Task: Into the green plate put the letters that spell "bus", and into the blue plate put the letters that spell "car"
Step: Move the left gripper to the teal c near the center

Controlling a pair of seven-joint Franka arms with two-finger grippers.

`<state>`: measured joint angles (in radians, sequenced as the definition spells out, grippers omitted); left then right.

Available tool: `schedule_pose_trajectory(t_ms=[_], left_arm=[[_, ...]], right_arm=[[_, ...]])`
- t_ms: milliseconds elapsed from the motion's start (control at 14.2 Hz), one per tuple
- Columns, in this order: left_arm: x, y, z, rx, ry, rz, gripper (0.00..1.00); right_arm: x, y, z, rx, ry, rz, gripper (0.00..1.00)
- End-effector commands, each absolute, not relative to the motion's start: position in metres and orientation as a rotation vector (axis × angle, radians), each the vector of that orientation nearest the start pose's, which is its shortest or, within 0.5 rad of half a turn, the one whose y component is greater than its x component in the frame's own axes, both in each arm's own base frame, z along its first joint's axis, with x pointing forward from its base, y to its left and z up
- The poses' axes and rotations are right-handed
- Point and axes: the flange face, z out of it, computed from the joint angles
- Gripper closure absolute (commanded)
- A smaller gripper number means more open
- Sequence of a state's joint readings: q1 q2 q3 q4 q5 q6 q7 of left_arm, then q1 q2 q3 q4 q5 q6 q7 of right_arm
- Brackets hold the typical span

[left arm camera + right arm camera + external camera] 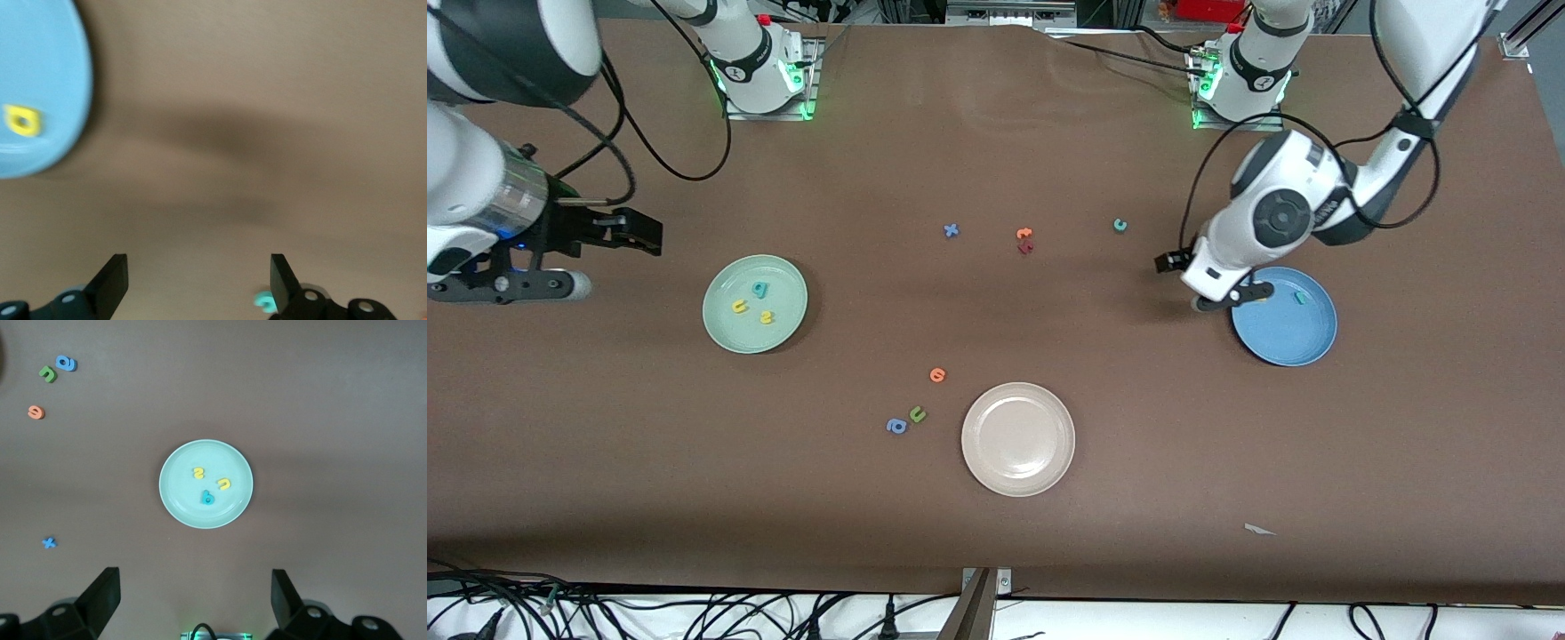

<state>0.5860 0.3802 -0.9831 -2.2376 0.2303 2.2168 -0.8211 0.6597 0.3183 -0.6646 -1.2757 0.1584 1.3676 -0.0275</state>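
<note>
Green plate (721, 333) with b, u, s; both pincers open, empty.

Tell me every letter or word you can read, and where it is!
"b", "u", "s": in the green plate.
"a": yellow a, in the blue plate; teal letter there unreadable.
"c": teal c, on the table.
"x": blue x, on the table.
"u", "a": green u, blue a, near the beige plate.
Two orange letters, red letter: too small.
No printed words.
</note>
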Motion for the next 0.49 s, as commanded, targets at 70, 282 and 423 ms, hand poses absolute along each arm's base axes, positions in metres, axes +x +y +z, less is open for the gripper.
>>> schedule_pose_trajectory(t_ms=[70,282,423], left_arm=[[0.426,-0.255,0.237,-3.136,-0.497,0.316,0.08],[0.393,-0.282,0.223,-3.148,-0.468,0.320,0.11],[0.380,-0.282,0.215,-3.150,-0.442,0.322,0.13]], right_arm=[[0.588,0.087,0.596,-3.172,-0.151,0.239,0.00],[0.548,0.069,0.585,-3.132,-0.028,0.185,0.00],[0.518,0.062,0.578,-3.137,-0.017,0.062,0.00]])
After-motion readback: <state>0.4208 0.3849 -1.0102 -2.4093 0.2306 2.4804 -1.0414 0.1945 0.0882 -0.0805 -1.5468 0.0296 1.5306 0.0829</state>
